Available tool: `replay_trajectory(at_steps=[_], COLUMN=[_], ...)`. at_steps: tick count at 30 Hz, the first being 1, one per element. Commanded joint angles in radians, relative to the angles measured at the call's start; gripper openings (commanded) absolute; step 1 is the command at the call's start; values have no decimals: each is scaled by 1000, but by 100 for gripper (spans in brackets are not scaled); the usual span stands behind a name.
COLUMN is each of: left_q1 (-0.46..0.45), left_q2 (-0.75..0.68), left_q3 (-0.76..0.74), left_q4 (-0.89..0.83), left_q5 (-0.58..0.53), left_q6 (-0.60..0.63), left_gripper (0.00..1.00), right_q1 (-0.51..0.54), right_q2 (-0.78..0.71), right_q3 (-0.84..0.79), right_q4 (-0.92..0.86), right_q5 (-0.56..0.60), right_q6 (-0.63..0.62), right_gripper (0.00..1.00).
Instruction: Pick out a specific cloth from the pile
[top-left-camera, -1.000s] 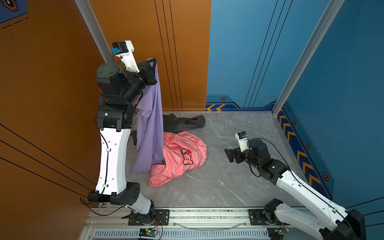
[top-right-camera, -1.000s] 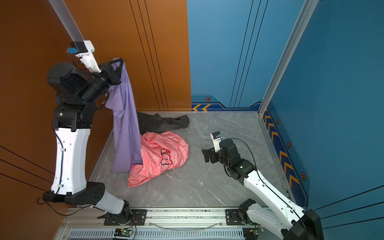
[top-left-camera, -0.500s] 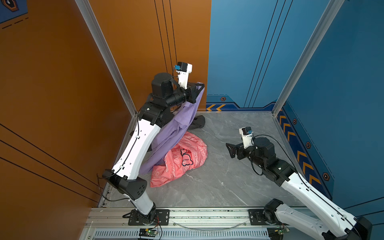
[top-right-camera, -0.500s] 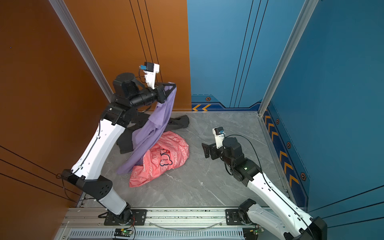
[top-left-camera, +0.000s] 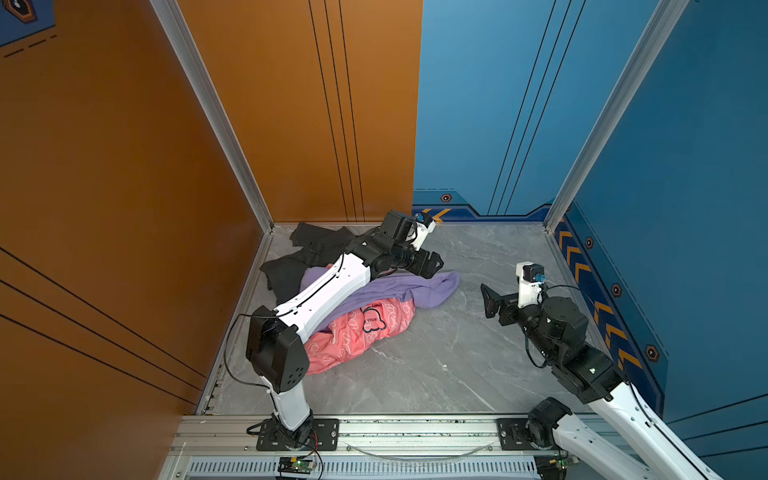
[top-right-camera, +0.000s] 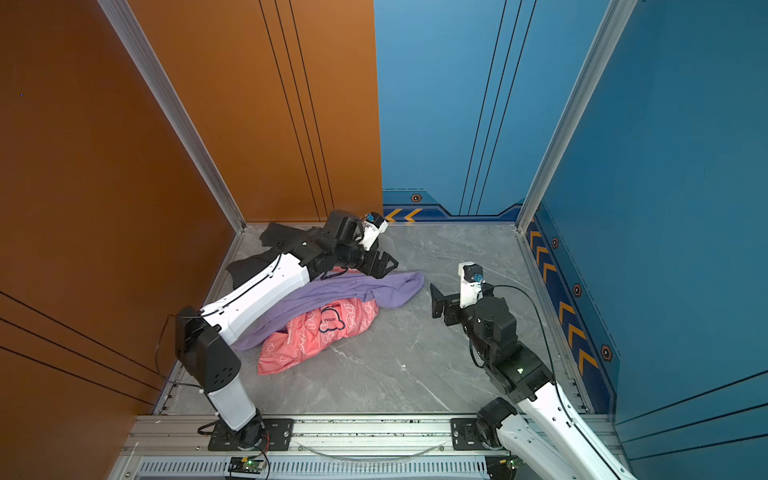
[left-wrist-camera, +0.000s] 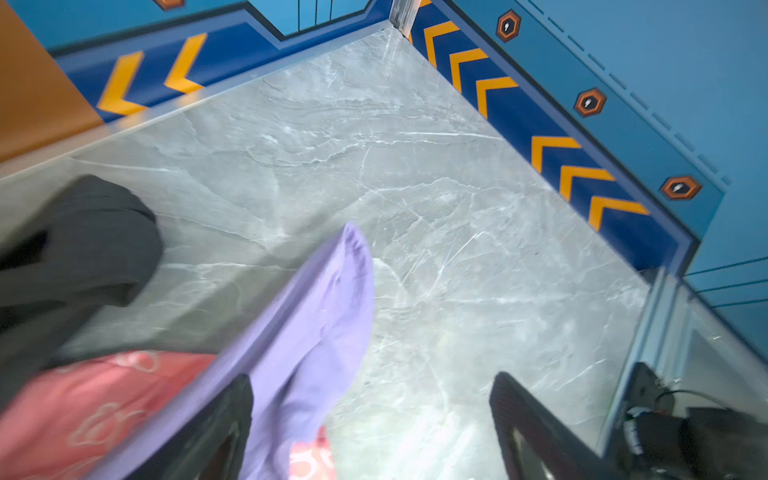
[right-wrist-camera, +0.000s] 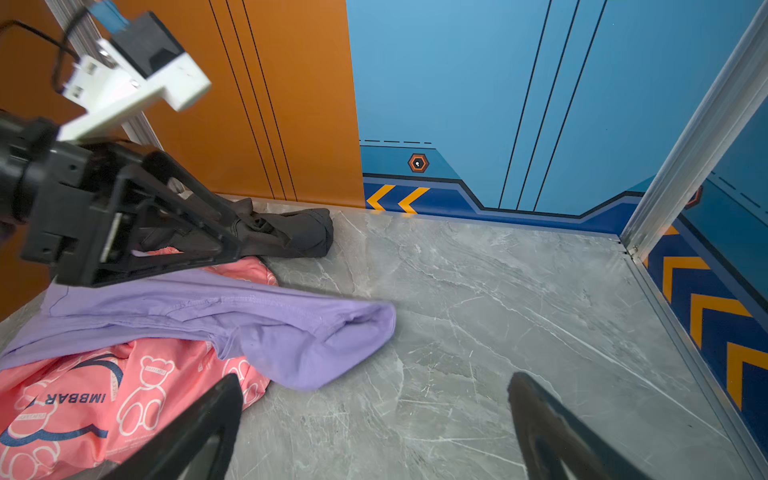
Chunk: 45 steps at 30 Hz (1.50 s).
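Observation:
The lilac cloth (top-left-camera: 432, 291) (top-right-camera: 395, 291) lies stretched across the pile, over the coral-pink printed garment (top-left-camera: 361, 332) (top-right-camera: 320, 332), and its right end rests on the grey floor. A dark grey garment (top-left-camera: 316, 249) (top-right-camera: 286, 241) lies behind, by the back wall. My left gripper (top-left-camera: 432, 266) (top-right-camera: 384, 266) hovers open just above the cloth's far edge, holding nothing. In the left wrist view the blurred cloth (left-wrist-camera: 316, 324) runs past one finger of the left gripper (left-wrist-camera: 370, 380). My right gripper (top-left-camera: 492, 301) (top-right-camera: 438, 301) (right-wrist-camera: 374, 379) stands open just right of the cloth's (right-wrist-camera: 291, 328) end, over bare floor.
Orange wall (top-left-camera: 124, 208) on the left, blue walls at the back and on the right (top-left-camera: 685, 208). A metal rail (top-left-camera: 395, 432) with both arm bases runs along the front. The left forearm (top-left-camera: 324, 291) lies over the pile. Grey floor (top-left-camera: 457, 365) spreads right of the garments.
My left arm swung down from high on the left towards the middle with the lilac cloth, then opened. The cloth now lies over the pink garment. The right arm has moved to the right, away from the pile.

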<state>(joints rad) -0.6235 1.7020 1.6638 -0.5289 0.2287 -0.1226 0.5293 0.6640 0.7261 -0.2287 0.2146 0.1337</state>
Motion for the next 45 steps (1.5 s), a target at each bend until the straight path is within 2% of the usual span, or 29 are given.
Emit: replay_trajectory(at_steps=[1, 4, 7, 10, 13, 19, 23, 32, 35, 40, 45], left_q1=[26, 73, 194, 340, 440, 585, 608, 628, 630, 630, 630], left_q2=[-151, -267, -407, -538, -610, -577, -506, -426, -417, -386, -378], left_q3=[-47, -156, -317, -482, -584, -689, -687, -724, -736, -742, -754], left_q4=[1, 1, -2, -18, -57, -60, -53, -2, 32, 60, 82], left_q5=[-105, -269, -308, -297, -264, -99, -44, -35, -46, -43, -42], left_q6=[12, -101, -261, -394, -450, -570, -604, -678, -695, -708, -707], left_gripper=[98, 98, 98, 98, 98, 100, 98, 90, 81, 74, 59], right_q1=[-5, -5, -2, 6, 16, 33, 39, 43, 44, 44, 43], right_q2=[25, 62, 106, 148, 187, 231, 245, 222, 225, 230, 222], right_q3=[-7, -5, 2, 14, 26, 35, 43, 14, 13, 21, 15], right_q4=[-11, 12, 34, 41, 49, 81, 78, 81, 80, 75, 71], right_q5=[-12, -52, -106, -139, -152, -164, -167, -154, -154, -148, -144], right_q6=[-2, 7, 11, 10, 10, 9, 8, 10, 11, 6, 11], right_gripper=[100, 100, 100, 100, 100, 100, 100, 100, 100, 100, 100])
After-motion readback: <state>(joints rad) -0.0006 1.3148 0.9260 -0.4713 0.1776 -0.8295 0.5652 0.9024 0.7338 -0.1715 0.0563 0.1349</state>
